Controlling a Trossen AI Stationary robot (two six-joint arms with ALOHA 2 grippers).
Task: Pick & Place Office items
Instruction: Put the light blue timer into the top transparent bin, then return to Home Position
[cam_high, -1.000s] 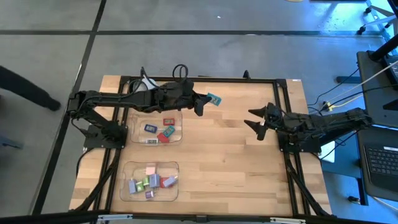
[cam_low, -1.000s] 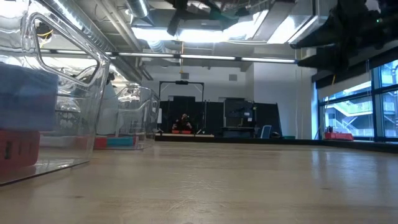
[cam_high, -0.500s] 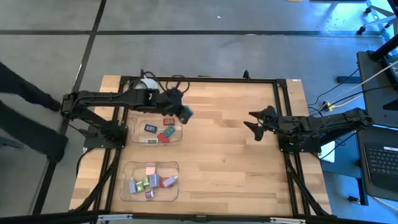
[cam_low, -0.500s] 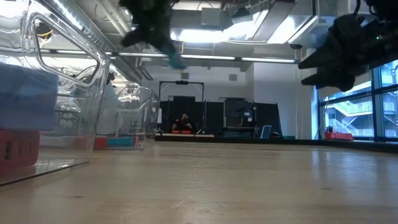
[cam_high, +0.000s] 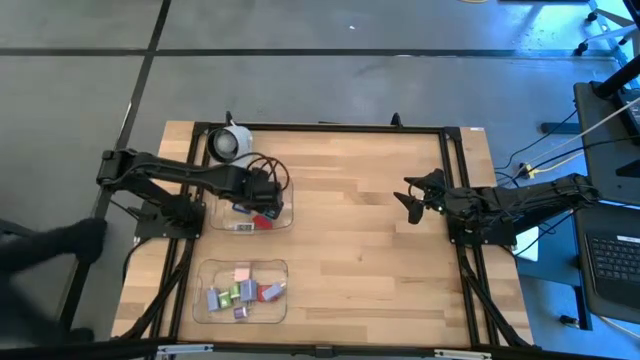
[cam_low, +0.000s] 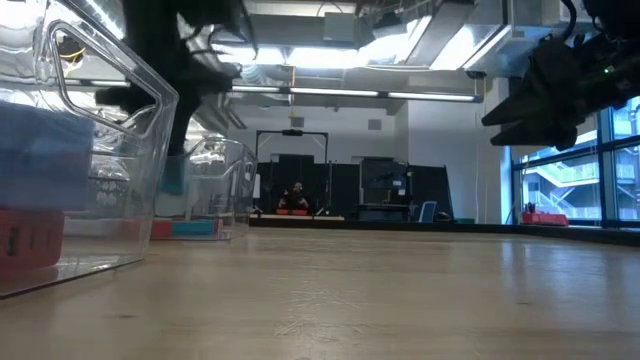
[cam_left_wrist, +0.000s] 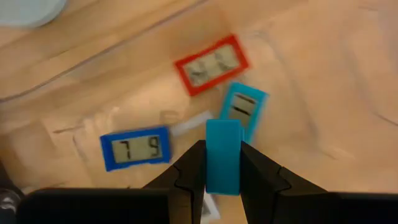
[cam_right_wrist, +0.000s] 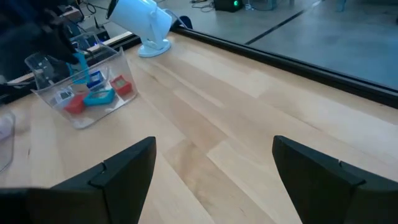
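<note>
My left gripper is over the far clear tray and is shut on a teal-blue piece. Its arm also shows in the low view, with the piece inside the tray's walls. Under it, on the tray's floor, lie a red piece, a teal piece, a blue piece and a white one. The near clear tray holds several pink, lavender, green and red pieces. My right gripper is open and empty above the table's right half. My left gripper pinches the teal-blue piece by its two flat sides between its two fingers. The fingers point down from above. The piece stands on edge in the hold and sticks out past the fingertips. It hangs clear above the pieces in the tray.
A white round cup-like object stands at the table's far left, just beyond the far tray; it also shows in the right wrist view. Bare wood lies between the trays and my right gripper. A black frame edges the table.
My left gripper has carried the teal-blue piece from over the table's far middle toward the left edge and a little nearer. It has gone down with it into the far tray and has stayed shut on it.
</note>
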